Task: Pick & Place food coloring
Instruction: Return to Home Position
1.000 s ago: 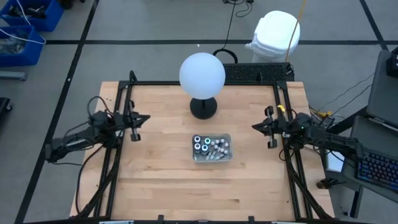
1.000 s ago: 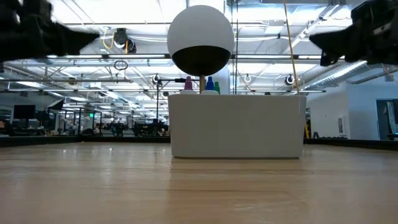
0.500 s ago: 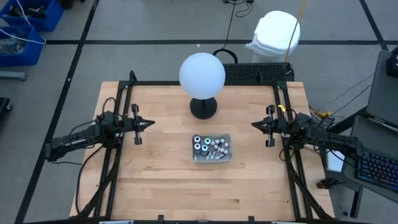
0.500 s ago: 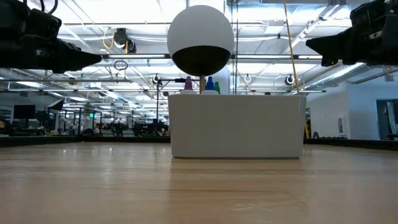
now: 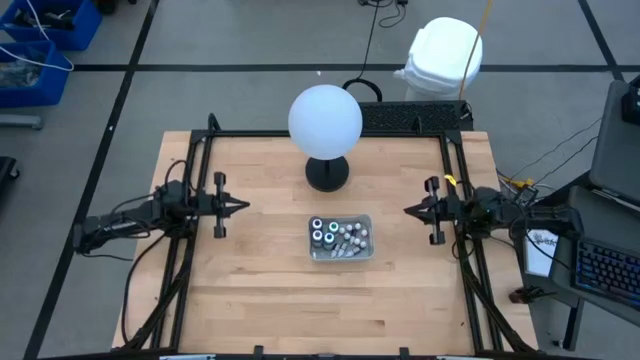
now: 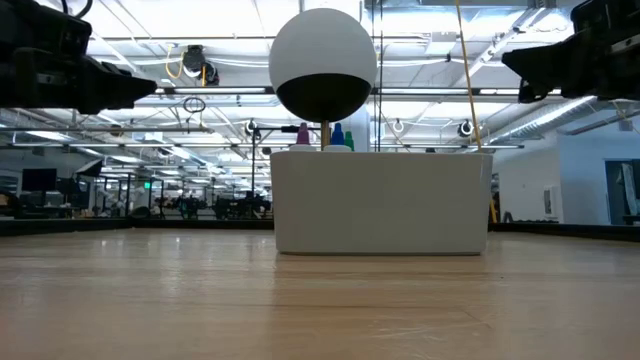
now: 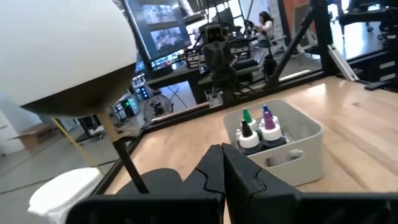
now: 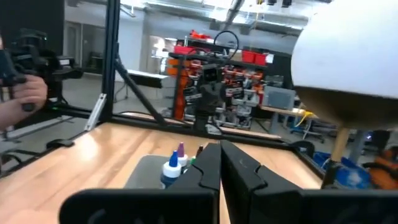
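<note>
The food coloring (image 5: pixel 338 238) is gathered inside the gray bin (image 5: pixel 340 258), which sits near the middle of the tabletop (image 5: pixel 260 300), just on the near side of the white globe (image 5: pixel 325 117) and its black base (image 5: pixel 327 173). Every bottle that shows is in that bin, so the placing looks finished, and the 2 arms are set accordingly. The left end effector (image 5: pixel 238 205) hangs above the left edge of the tabletop and the right end effector (image 5: pixel 412 211) above the right edge. Each is well apart from the bin and points inward toward it, roughly level. Both have their fingers pressed fully together with nothing held, as each wrist view shows along the seam between the dark fingers. This mirrored, raised pose reads as a parked posture: it keeps the arms out of the working area and away from the globe, which is tall and looks easy to knock. As for how the bottles lie, the ones visible from the left wrist view (image 7: pixel 258 127) and from the right wrist view (image 8: pixel 174 163) stand upright, long axis vertical, coloured nozzle tips pointing up. In the low view their pink, blue and green tips (image 6: pixel 322 135) just clear the bin's far rim. From above, 4 larger dark round bottles sit at the left end of the bin showing their tops as circles. The smaller white-topped ones crowd the right end, and I cannot tell whether some of those lean. The bin's own long axis runs left to right.
</note>
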